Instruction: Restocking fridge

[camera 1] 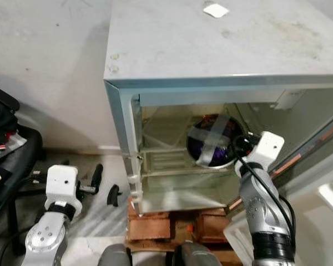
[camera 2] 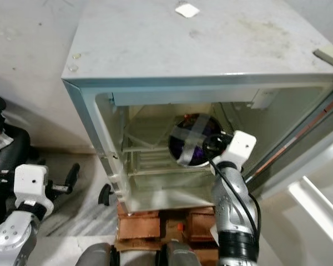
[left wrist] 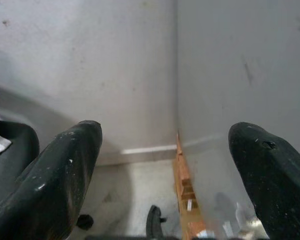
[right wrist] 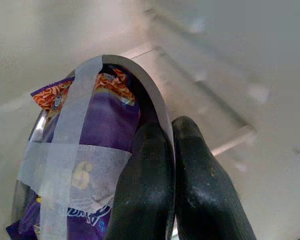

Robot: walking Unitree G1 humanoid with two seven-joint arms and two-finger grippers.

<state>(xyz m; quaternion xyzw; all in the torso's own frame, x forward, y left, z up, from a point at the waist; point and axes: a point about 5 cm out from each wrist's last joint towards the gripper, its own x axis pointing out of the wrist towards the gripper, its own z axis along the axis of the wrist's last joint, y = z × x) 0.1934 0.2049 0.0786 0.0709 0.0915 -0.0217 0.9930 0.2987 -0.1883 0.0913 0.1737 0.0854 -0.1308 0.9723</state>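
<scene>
The right gripper [right wrist: 170,150] is reaching into the open fridge [camera 1: 211,50], its fingers [right wrist: 200,185] pinching the rim of a metal bowl [camera 1: 213,141]. The bowl is holding a purple snack packet [right wrist: 100,135] under crossed tape, tilted inside the fridge compartment. The left gripper [left wrist: 165,165] is hanging low beside the fridge, fingers spread apart, holding nothing.

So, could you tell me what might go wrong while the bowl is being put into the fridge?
1. The right gripper pinches only the rim of the taped bowl, which hangs tilted, so it might slip or swing.
2. The purple packet is held in by tape strips alone and could spill.
3. The bowl may catch the fridge shelf.
</scene>
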